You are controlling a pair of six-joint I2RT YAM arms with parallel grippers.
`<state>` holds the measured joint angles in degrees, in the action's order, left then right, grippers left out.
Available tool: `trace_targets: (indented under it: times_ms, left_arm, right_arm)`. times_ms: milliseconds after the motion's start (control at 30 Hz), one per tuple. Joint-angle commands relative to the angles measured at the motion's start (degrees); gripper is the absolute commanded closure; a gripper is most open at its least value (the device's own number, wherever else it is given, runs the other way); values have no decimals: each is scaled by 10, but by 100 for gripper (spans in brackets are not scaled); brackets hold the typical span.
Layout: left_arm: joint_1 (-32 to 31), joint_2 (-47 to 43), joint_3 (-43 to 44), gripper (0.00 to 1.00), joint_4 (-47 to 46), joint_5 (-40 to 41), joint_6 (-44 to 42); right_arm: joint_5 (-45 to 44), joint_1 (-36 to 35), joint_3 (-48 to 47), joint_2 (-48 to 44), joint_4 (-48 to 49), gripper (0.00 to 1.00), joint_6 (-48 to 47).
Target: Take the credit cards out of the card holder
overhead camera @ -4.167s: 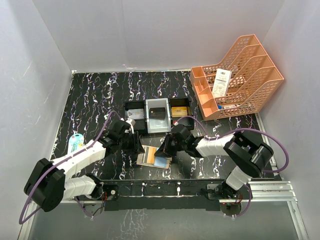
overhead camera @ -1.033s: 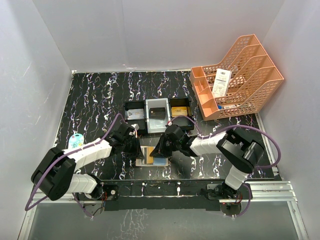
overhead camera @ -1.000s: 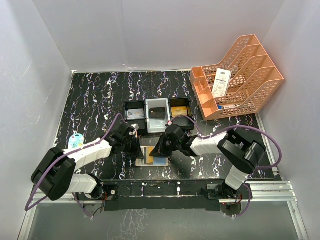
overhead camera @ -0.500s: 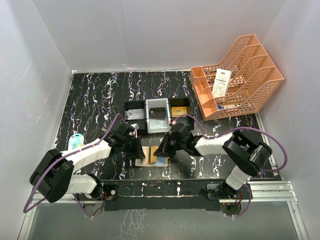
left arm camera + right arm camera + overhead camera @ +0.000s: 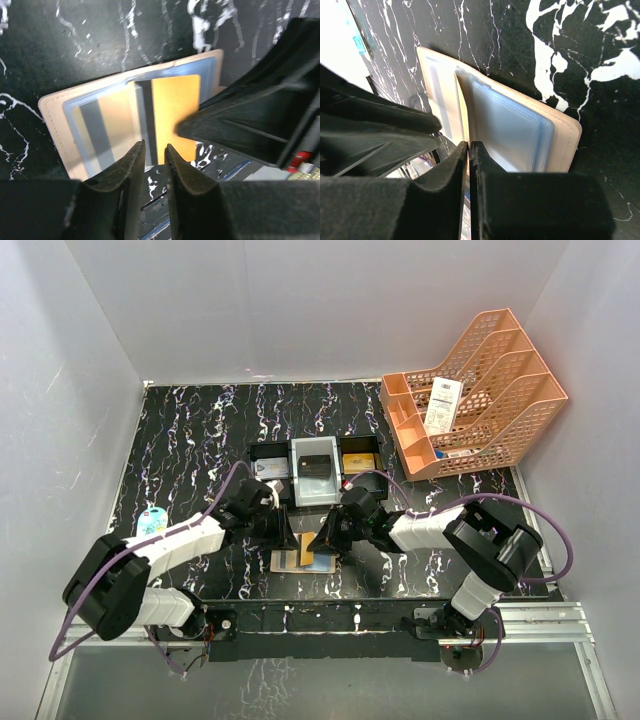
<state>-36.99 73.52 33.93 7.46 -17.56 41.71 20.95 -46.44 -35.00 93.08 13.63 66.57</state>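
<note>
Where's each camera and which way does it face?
Top: above, behind the arms, looking down on the table; both arms show.
Left wrist: on the left arm, looking down at the open wallet; left tool at bottom.
Right wrist: on the right arm, looking along the wallet; right tool at bottom.
Shared: both wrist views show the wallet and the opposite tool.

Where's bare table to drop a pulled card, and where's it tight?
Bare: back-left table, bounded by the left wall, tray and blue item; also the strip behind the tray. Tight: near centre, where left pincer and right pincer meet over the wallet, and the right side by the rack.
</note>
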Motion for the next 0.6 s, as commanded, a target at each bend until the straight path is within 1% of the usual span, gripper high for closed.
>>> trace_targets:
  times_ms: [0,200,333,567]
  left_arm:
    - [-5,19,-23,80,-10,-13,19]
    - [-6,42,-46,87,-20,1,29]
    - [-6,46,-43,88,0,14,20]
    - [-6,45,-44,89,5,18,19]
  right_arm:
    - [-15,-1,10,-4,14,96,3]
    - [-9,-1,14,-3,24,96,9]
    - [-7,-1,13,-5,35,93,12]
    - [12,-1,5,6,57,85,14]
